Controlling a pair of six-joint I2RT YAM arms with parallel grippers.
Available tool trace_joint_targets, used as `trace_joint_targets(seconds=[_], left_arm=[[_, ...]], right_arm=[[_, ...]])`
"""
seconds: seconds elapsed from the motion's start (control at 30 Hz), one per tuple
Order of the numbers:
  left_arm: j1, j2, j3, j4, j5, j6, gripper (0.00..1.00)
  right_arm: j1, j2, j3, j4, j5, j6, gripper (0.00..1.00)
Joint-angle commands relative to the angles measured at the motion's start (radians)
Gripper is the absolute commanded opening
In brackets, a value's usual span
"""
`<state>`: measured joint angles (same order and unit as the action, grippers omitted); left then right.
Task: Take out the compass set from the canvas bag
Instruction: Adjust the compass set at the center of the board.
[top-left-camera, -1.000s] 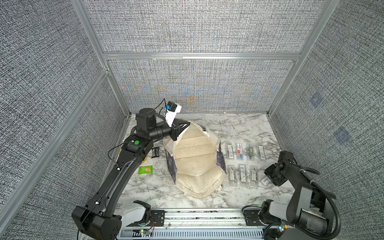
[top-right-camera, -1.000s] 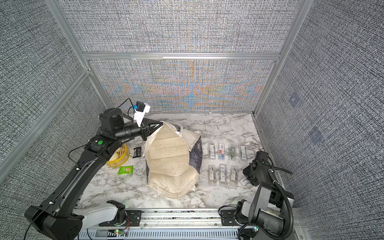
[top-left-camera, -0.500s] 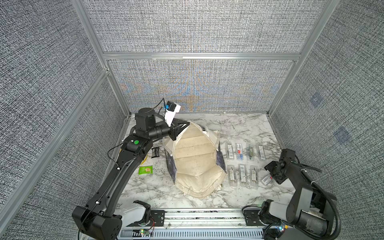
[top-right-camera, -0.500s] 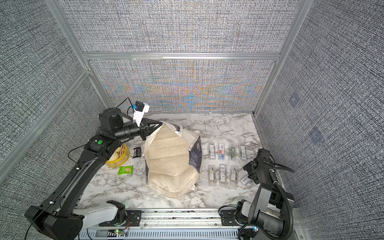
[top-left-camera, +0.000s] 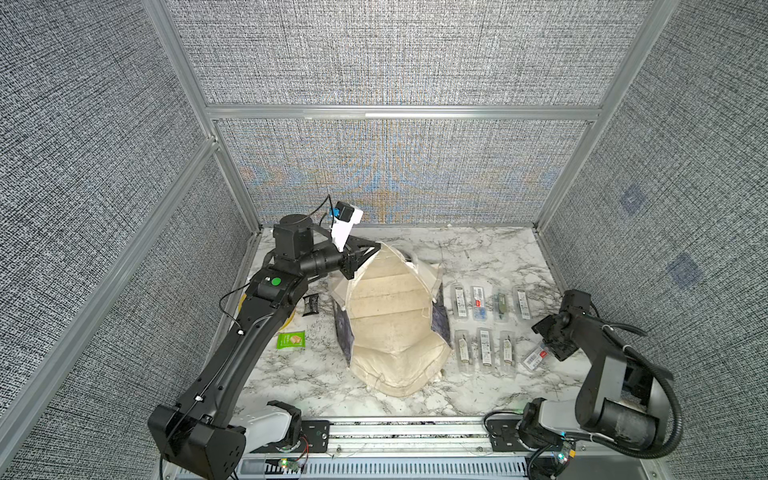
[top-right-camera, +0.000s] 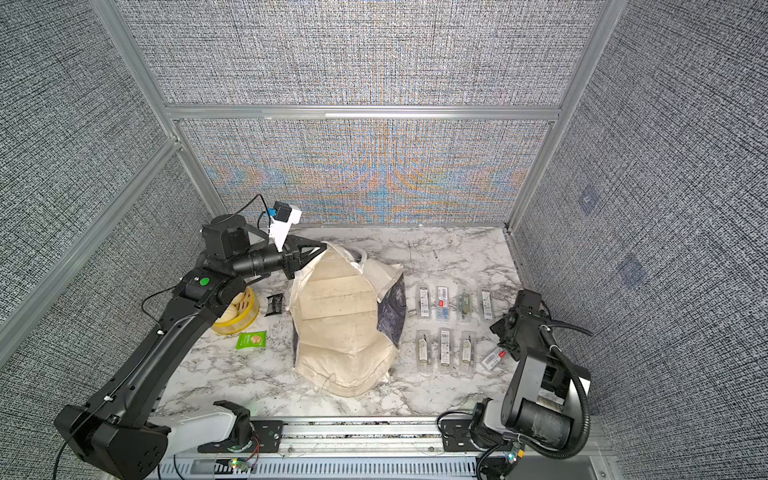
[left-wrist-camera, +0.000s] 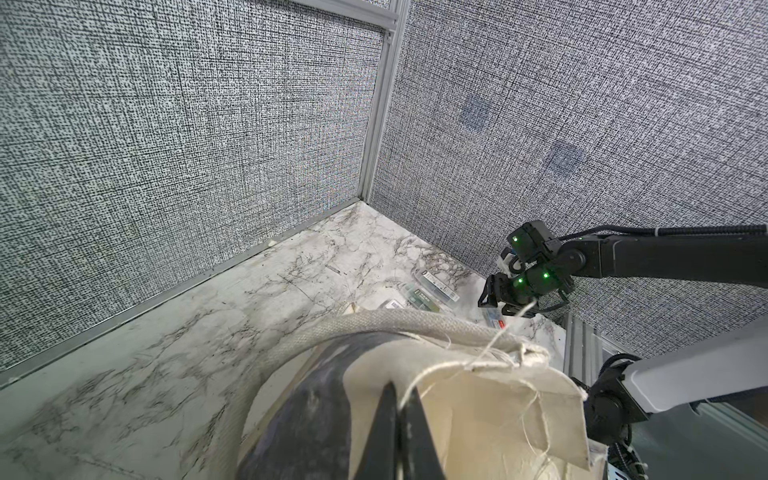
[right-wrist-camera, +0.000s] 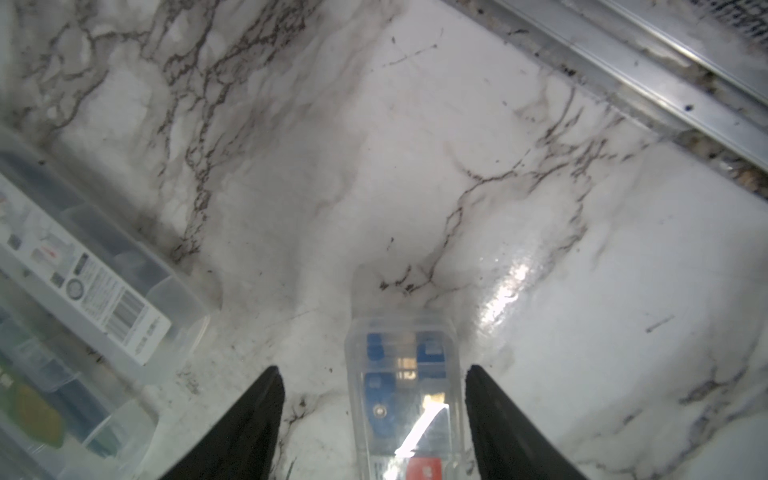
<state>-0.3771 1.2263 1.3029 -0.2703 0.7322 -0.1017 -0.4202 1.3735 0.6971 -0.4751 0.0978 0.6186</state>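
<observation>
The cream canvas bag (top-left-camera: 390, 316) (top-right-camera: 336, 320) stands in the middle of the marble table, its mouth held up. My left gripper (top-left-camera: 376, 246) (top-right-camera: 324, 248) (left-wrist-camera: 395, 388) is shut on the bag's far rim (left-wrist-camera: 478, 399). A compass set (right-wrist-camera: 403, 374) in a clear case with blue parts lies flat on the table at the front right (top-left-camera: 538, 358) (top-right-camera: 494, 357). My right gripper (right-wrist-camera: 374, 369) (top-left-camera: 552, 351) hangs just over it, open, with a gap between each finger and the case. The bag's inside is hidden.
Several more clear cased sets (top-left-camera: 482, 307) lie in two rows right of the bag. A round yellow basket, a green packet (top-left-camera: 291, 340) and a small black item (top-left-camera: 311, 304) lie left of it. The metal rail (top-left-camera: 395, 432) runs along the front.
My right gripper's jaws have spread wider around the case at the front right, which now lies free on the table. The left arm and the bag have not moved.
</observation>
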Motion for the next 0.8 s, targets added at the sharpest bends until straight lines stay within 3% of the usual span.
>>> trace_joint_targets(seconds=[0.0,0.4,0.77], left_arm=[[0.0,-0.001,0.01,0.037,0.002,0.016,0.0],[0.002,-0.007,0.012,0.01,-0.005,0.039,0.0],[0.012,-0.027,0.004,0.028,-0.01,0.025,0.0]], right_arm=[[0.0,0.024,0.011,-0.053,0.03,0.034,0.7],[0.051,0.115,0.083,-0.059,0.002,-0.037,0.52],[0.101,0.058,0.026,0.029,0.056,-0.206,0.43]])
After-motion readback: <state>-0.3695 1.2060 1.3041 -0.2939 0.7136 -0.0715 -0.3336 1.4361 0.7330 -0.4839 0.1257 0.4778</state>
